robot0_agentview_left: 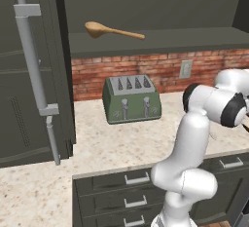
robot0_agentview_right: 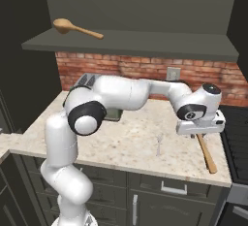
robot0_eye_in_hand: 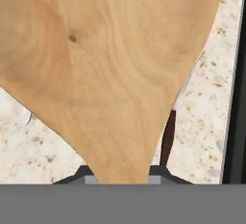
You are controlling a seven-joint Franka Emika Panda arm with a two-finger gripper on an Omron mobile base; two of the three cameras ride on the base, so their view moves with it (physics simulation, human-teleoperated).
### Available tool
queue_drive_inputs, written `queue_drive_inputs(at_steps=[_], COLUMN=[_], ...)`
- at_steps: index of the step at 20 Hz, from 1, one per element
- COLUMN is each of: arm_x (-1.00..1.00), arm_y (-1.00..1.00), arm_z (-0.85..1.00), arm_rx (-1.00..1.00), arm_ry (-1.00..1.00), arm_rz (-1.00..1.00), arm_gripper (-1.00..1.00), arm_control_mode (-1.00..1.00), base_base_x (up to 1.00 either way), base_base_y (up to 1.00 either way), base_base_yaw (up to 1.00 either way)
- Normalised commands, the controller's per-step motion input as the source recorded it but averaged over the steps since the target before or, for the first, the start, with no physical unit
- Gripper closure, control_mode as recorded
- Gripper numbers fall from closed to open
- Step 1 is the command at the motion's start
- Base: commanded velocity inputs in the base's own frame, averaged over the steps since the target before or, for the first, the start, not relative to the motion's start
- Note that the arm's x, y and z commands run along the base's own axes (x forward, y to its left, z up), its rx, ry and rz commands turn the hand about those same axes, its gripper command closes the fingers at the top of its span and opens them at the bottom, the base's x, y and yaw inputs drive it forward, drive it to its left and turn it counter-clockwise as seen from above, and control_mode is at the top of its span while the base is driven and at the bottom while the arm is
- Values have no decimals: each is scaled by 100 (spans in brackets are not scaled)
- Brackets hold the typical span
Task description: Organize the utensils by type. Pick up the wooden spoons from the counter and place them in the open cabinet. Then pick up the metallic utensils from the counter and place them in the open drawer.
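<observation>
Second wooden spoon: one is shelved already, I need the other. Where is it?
In the right base view, the second wooden spoon is at the counter's right end beside the stovetop, under the gripper.

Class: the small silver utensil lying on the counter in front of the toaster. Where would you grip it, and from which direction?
Grip the utensil across its thin shaft, probably from straight above. It lies flat on the counter, so no side gives room beneath, and bare counter surrounds it for the fingers.

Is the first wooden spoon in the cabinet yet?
Yes. One wooden spoon lies flat on the open cabinet's shelf, above the toaster.
</observation>
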Motion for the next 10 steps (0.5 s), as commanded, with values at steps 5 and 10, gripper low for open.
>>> queue_drive_inputs(at_steps=[5,10], arm_x=[-45,-41], arm_y=[59,42], arm_z=[50,56], arm_rx=[-18,-18], arm_ry=[-25,-19], arm_rz=[26,19], arm_gripper=[100,100], arm_control_mode=[-100,-100], base_base_x=[0,0], base_base_y=[0,0], base_base_yaw=[0,0])
